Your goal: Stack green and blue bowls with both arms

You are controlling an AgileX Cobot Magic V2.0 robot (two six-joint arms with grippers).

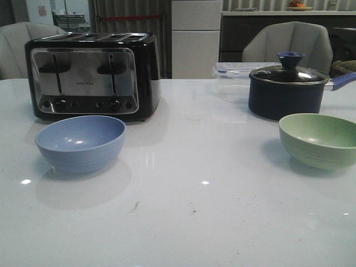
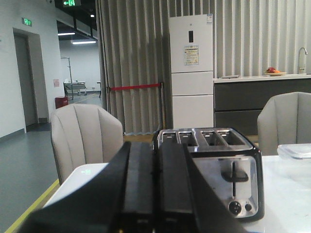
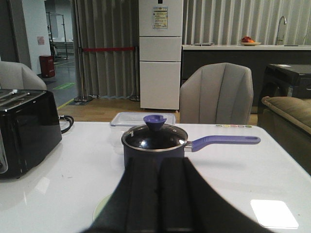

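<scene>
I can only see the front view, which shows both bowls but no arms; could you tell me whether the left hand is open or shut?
Observer: The left hand is nearly shut, with nothing to be seen in it.
Operator: Thank you. What is it facing?
Observer: It faces the toaster, by its own wrist camera.
Operator: And the right one, please?
Observer: The right hand is nearly shut too, with nothing to be seen in it. It faces the lidded pot, and the pale rim showing just beside it is probably the green bowl.
</scene>
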